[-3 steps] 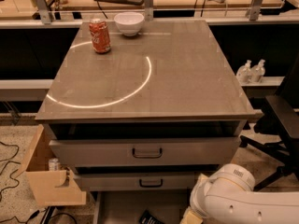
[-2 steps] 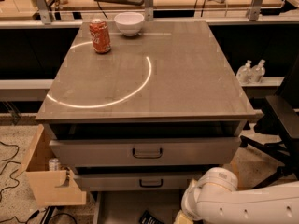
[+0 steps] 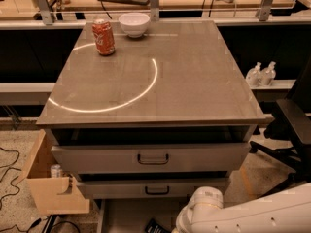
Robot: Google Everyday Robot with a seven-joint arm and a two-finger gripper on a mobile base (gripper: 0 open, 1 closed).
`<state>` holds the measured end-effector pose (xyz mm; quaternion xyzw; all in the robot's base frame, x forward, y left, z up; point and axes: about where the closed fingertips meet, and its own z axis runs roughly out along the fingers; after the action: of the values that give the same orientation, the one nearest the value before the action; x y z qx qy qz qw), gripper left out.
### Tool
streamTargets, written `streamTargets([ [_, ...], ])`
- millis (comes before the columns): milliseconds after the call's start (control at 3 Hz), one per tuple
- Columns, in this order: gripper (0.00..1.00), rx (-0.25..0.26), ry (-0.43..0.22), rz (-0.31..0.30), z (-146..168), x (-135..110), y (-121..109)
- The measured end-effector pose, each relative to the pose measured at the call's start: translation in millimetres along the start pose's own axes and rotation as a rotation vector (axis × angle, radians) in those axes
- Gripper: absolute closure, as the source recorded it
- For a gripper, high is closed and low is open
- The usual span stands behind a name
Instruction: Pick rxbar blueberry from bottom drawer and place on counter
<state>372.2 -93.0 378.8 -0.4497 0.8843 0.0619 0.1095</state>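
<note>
The counter [image 3: 194,81] is a grey-brown glossy top with a white arc. Below it are three grey drawers. The bottom drawer [image 3: 127,216] is pulled open at the lower edge of the view, and its plain grey inside shows. A small dark packet with light marks, the rxbar blueberry [image 3: 155,225], lies in it, cut off by the frame edge. My white arm [image 3: 204,211] reaches in from the lower right and bends down over the drawer just right of the packet. My gripper is at the frame edge, partly in view.
A red soda can [image 3: 104,37] and a white bowl [image 3: 134,23] stand at the counter's back left. A tan cardboard box holding a small can stands on the floor at the left. Two bottles [image 3: 261,74] and a black chair [image 3: 294,125] are at the right.
My arm has moved left and lower, toward the open bottom drawer. The dark packet, the can and the bowl have not moved.
</note>
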Motion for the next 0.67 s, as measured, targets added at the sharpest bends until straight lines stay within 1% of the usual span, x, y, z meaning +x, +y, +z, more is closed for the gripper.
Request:
streamTargets([
  [333,0.00,-0.026,-0.014,0.085,61.0,13.6,26.4],
  [667,0.00,-0.024,-0.015,0.084,60.4,13.2,25.8],
])
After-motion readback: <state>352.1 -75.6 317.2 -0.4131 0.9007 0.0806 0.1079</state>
